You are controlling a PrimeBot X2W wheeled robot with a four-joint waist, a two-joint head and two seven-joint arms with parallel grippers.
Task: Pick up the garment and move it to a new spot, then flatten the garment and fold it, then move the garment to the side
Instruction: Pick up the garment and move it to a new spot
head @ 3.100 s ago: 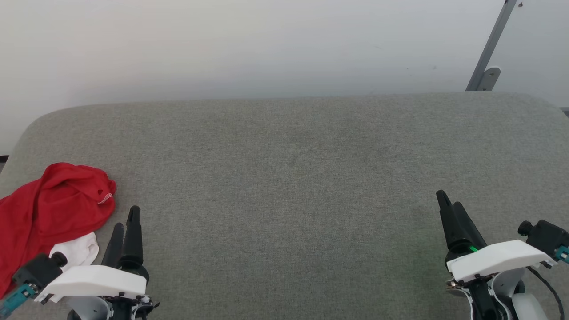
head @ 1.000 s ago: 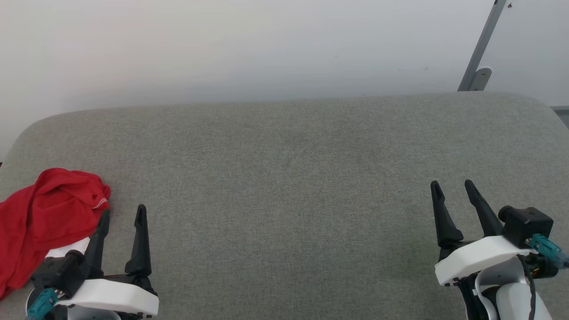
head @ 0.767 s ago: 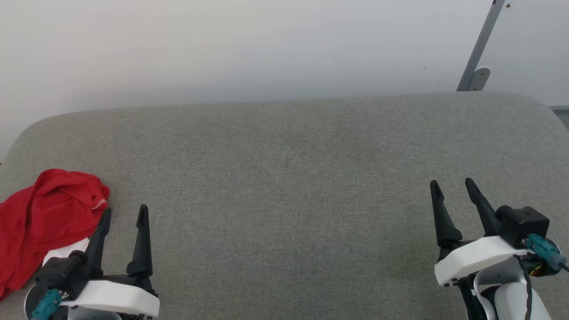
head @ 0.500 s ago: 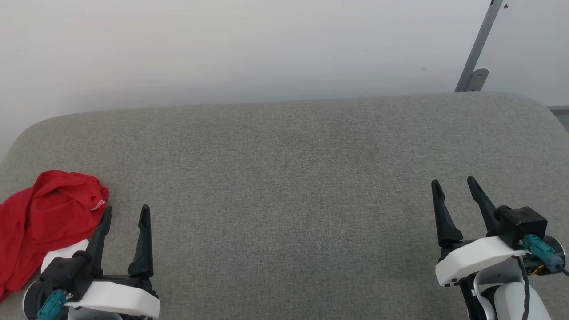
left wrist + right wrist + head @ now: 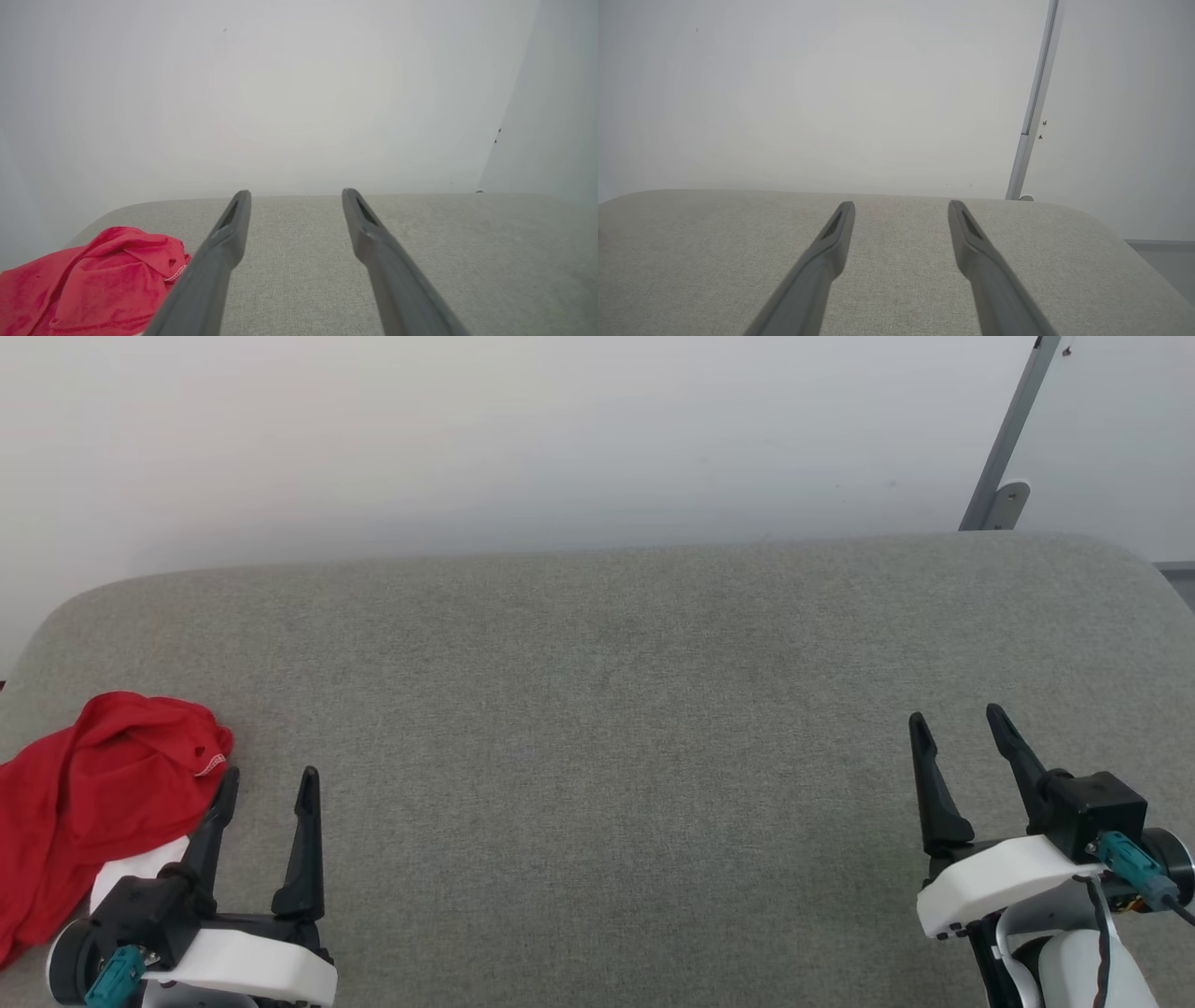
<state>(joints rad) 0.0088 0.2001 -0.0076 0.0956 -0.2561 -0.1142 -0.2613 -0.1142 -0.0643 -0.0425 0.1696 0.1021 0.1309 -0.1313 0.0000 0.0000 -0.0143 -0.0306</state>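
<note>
The garment (image 5: 89, 803) lies crumpled in a red heap at the near left edge of the grey padded surface, a white patch of it peeking out beside my left wrist. In the left wrist view the garment (image 5: 93, 284) sits low and left of the fingers. My left gripper (image 5: 269, 779) is open just right of the heap, its left finger close to the red cloth, nothing between the fingers. My right gripper (image 5: 957, 721) stands open over bare surface at the near right. Both wrist views show spread fingers, the left gripper (image 5: 295, 196) and the right gripper (image 5: 900, 206), with nothing held.
The grey padded surface (image 5: 597, 709) stretches wide between the two arms and ends at a rounded far edge against a pale wall. A grey metal bracket (image 5: 1004, 467) rises on the wall at the far right.
Both grippers were already open three seconds ago. Over the last second the arms hardly moved; the head camera drifted slightly. The garment lies where it was.
</note>
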